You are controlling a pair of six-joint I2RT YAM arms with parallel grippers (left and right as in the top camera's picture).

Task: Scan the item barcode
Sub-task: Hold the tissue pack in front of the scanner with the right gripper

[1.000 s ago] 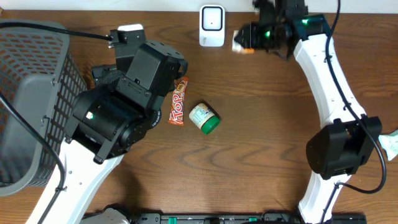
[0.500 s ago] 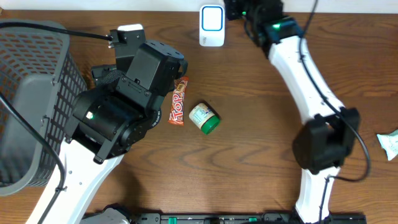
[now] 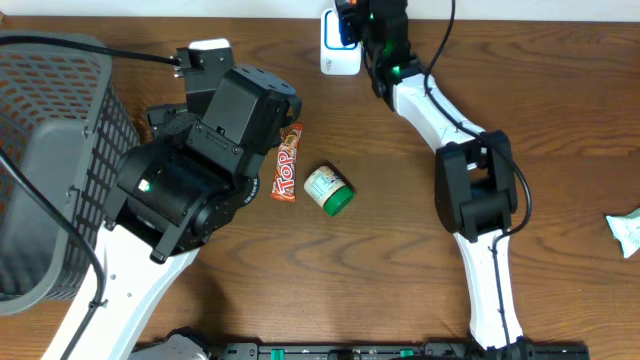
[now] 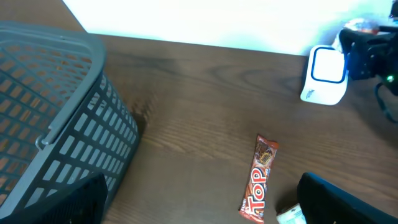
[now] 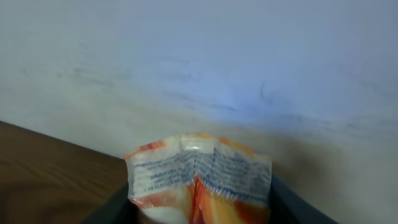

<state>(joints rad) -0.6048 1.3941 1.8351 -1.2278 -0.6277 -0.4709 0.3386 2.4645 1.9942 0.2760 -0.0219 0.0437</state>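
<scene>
The item is an orange and white snack packet [image 5: 199, 177] with small blue print. My right gripper [image 5: 199, 208] is shut on it, and its crimped top edge points at a pale wall. Overhead, that gripper [image 3: 357, 20] sits at the table's far edge, right beside the white scanner [image 3: 338, 55] and partly covering it. The packet itself is hidden from above. My left gripper [image 4: 205, 208] hangs open and empty over the wood, just left of a red Top candy bar [image 4: 259, 180].
A grey mesh basket [image 3: 50, 120] fills the left side. The candy bar [image 3: 287, 162] and a small green-lidded jar [image 3: 329, 190] lie mid-table beside the left arm. A white packet [image 3: 625, 232] lies at the right edge.
My right arm has swung left along the far edge, from right of the scanner to right against it, carrying the packet. The left arm has stayed still.
</scene>
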